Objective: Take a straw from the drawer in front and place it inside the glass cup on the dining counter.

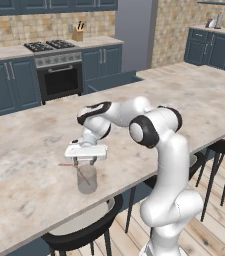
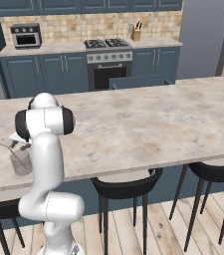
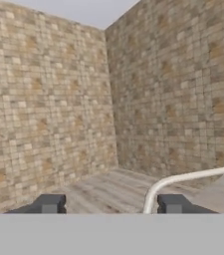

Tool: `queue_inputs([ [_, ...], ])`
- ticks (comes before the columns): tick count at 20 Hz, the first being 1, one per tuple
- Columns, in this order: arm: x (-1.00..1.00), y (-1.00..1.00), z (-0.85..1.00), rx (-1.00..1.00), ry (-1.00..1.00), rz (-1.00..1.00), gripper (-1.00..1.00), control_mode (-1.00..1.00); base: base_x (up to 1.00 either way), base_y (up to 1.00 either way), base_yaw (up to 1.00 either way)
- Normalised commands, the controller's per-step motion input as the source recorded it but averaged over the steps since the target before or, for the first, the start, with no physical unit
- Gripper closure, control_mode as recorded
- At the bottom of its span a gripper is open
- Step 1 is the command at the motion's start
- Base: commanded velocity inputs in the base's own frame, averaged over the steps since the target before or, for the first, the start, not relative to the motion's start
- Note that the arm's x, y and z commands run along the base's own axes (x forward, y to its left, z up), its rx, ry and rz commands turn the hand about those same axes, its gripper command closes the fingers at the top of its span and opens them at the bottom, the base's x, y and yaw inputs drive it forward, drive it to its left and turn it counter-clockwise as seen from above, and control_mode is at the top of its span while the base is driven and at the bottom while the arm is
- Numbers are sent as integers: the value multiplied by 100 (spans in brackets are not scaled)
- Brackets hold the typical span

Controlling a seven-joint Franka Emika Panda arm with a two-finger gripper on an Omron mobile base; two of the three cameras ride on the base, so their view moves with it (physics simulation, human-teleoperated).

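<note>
One thin straw (image 1: pixel 77 168) is leaning inside the glass cup (image 1: pixel 87 179) on the dining counter (image 1: pixel 29 150), its top poking leftward, directly beneath the gripper (image 1: pixel 85 159), whose fingers are standing apart, gripping nothing.

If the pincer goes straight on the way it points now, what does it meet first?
Probably nothing close: the open pincer points out over wooden floor, and the tiled wall corner seems first in line, far off.
</note>
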Motion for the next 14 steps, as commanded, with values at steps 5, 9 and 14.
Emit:
queue_inputs([
  [5, 0, 0, 0, 0, -18, 1, -100, -100, 0, 0, 0],
  [9, 0, 0, 0, -3, -38, 0, -100, -100, 0, 0, 0],
  [14, 0, 0, 4, -11, -61, 0, -100, -100, 0, 0, 0],
])
